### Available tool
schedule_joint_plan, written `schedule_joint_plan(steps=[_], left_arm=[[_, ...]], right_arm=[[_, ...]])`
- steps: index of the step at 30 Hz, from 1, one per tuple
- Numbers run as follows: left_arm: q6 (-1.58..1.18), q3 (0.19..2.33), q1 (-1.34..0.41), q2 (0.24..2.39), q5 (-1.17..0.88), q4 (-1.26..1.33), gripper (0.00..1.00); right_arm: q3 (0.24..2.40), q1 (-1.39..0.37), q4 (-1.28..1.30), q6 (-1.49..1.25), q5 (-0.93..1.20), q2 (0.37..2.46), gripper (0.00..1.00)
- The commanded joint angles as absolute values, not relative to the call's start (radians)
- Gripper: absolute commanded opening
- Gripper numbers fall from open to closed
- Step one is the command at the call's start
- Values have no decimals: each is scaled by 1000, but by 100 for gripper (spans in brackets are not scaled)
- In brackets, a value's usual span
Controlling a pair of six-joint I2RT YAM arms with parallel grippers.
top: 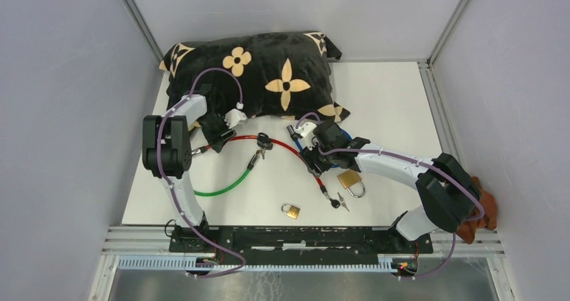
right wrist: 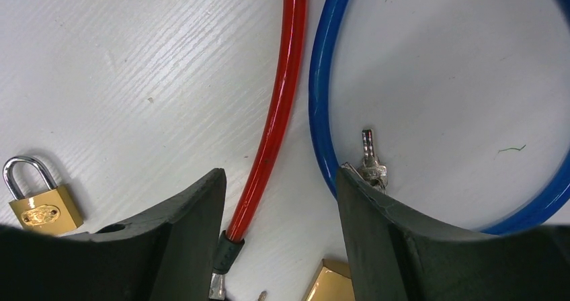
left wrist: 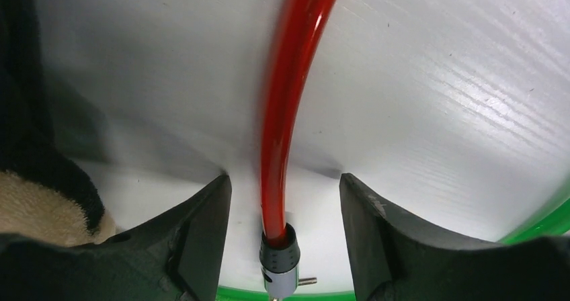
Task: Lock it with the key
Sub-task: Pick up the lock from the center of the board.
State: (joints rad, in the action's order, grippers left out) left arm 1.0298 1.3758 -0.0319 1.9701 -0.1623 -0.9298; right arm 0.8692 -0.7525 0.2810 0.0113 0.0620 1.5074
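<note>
The left gripper [left wrist: 283,180] is open, its two black fingers [left wrist: 201,234] straddling the red cable lock [left wrist: 286,99] with bare counter showing on either side of the cable, so nothing is gripped. The cable's black collar and metal tip [left wrist: 279,267] sit low between the fingers, the green cable lock [left wrist: 538,224] curves along the bottom edge, and the black and beige pillow [left wrist: 40,200] is just to the left. The right gripper [right wrist: 279,173] is also open and holds nothing. The other stretch of the red cable runs up between its fingers [right wrist: 188,227] without touching the left one, while the blue cable lock [right wrist: 319,99] loops beside it, close against the right finger. A silver key [right wrist: 368,154] lies inside the blue loop, right at that finger's tip. A small brass padlock [right wrist: 42,207] rests on the counter [top: 390,106] to the left, shackle closed, and the oval stamp on its face is too small to read. From above, a larger brass padlock [top: 349,179] lies just beside the right arm, with a dark-headed bunch of keys [top: 339,202] below it. The pillow bears flower motifs but no legible writing.
</note>
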Motion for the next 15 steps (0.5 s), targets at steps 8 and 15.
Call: schedule_joint_plan(steps=[8, 15], left_arm=[[1012, 1239, -49, 1930, -135, -759, 2], [869, 1220, -51, 1707, -143, -572, 2]], right_arm=[[912, -753, 211, 73, 38, 1516, 71], [962, -690, -117, 177, 208, 1610, 80]])
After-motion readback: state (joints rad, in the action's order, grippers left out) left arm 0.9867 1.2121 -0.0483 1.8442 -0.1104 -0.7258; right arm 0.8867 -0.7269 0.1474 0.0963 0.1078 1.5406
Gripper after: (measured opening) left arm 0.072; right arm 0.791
